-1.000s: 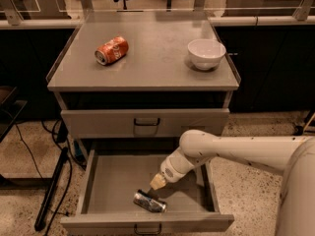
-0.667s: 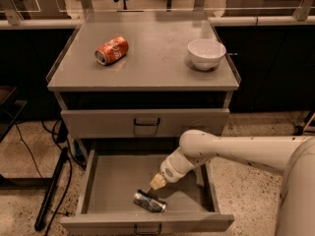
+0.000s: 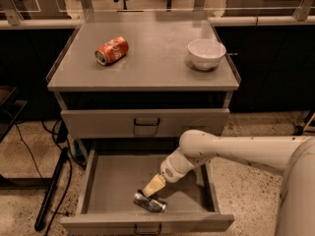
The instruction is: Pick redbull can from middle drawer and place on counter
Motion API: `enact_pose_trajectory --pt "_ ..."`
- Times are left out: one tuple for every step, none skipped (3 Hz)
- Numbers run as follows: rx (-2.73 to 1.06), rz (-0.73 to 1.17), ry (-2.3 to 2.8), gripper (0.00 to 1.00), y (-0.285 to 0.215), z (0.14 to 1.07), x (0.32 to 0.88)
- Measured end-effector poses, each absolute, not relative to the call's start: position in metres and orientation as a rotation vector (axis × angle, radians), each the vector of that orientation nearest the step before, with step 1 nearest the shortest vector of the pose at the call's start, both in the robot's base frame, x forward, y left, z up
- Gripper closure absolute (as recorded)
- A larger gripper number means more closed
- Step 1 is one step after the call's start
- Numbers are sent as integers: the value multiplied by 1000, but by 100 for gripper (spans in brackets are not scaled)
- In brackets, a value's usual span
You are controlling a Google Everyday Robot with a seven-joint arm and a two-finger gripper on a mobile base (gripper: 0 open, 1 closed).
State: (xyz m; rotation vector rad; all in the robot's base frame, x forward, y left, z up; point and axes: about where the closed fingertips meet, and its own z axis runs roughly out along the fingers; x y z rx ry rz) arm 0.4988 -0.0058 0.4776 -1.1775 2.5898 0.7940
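Note:
The redbull can (image 3: 150,203) lies on its side on the floor of the open middle drawer (image 3: 113,181), near its front edge. My gripper (image 3: 150,188) reaches down into the drawer from the right on a white arm, its tan fingertips right over the can's upper side. The counter (image 3: 147,58) is the grey cabinet top above.
An orange-red soda can (image 3: 111,50) lies on its side on the counter's left half. A white bowl (image 3: 206,53) stands on the right half. The upper drawer front (image 3: 145,123) is closed. A dark cable and stand (image 3: 51,191) lie on the floor at the left.

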Motion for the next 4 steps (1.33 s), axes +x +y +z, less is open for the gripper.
enact_pose_trajectory --pt "-1178 794 2590 0 -6 478 499" --pt "-1181 780 2600 0 0 471 501" --pt "-1157 775 2606 0 11 457 508" --pt "-1128 768 2616 0 19 444 515"
